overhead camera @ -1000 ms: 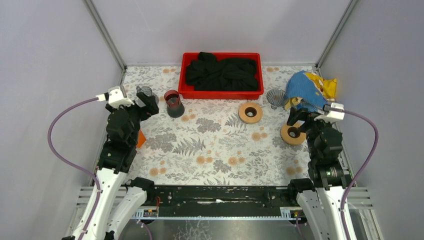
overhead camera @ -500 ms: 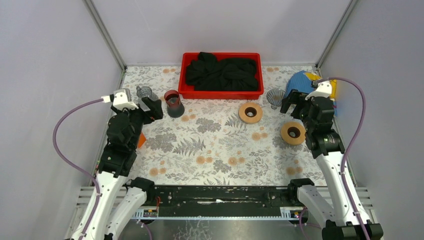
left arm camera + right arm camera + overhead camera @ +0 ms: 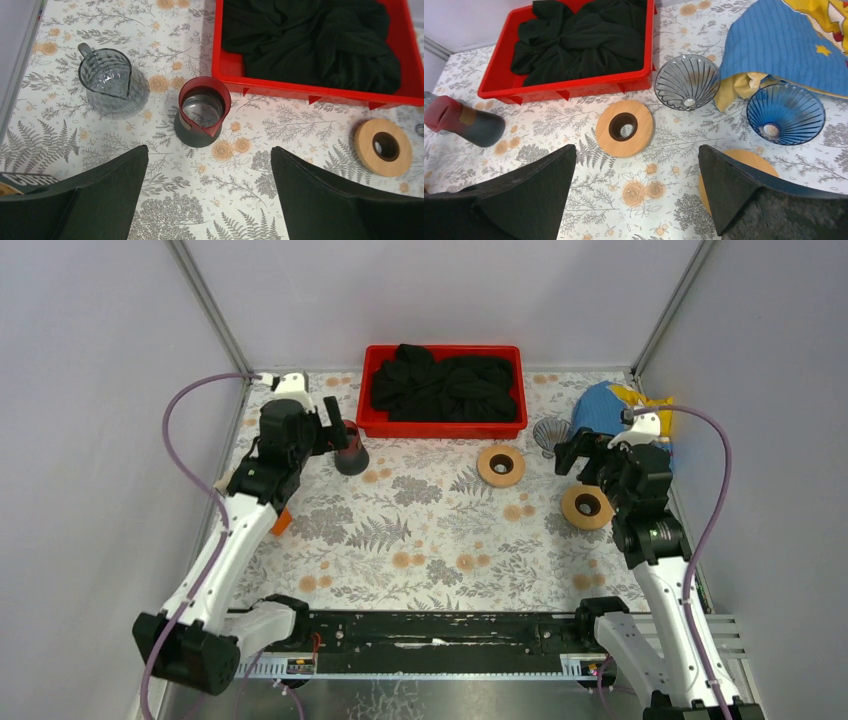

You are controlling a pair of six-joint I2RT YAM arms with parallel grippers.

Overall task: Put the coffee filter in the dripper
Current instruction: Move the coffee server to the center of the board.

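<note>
Two glass cone drippers stand at the back right: a clear grey dripper (image 3: 687, 88) (image 3: 551, 435) and a blue dripper (image 3: 785, 113) beside it. I cannot make out a coffee filter in any view. My right gripper (image 3: 637, 146) (image 3: 580, 456) hangs open above the cloth, just in front of both drippers, with nothing between its fingers. My left gripper (image 3: 209, 148) (image 3: 338, 436) is open and empty, hovering just in front of a dark carafe with a red collar (image 3: 202, 117) at the back left.
A red bin (image 3: 375, 425) of black cloth sits at the back centre. Two wooden rings (image 3: 624, 128) (image 3: 586, 507) lie on the floral cloth. A glass pitcher (image 3: 112, 82) stands left of the carafe. A blue and yellow cloth (image 3: 789, 45) is heaped at the far right. An orange item (image 3: 283, 520) lies near the left arm.
The left arm has come down and reached toward the back, now just in front of the carafe. The right gripper has shifted slightly left. Both stayed open.
</note>
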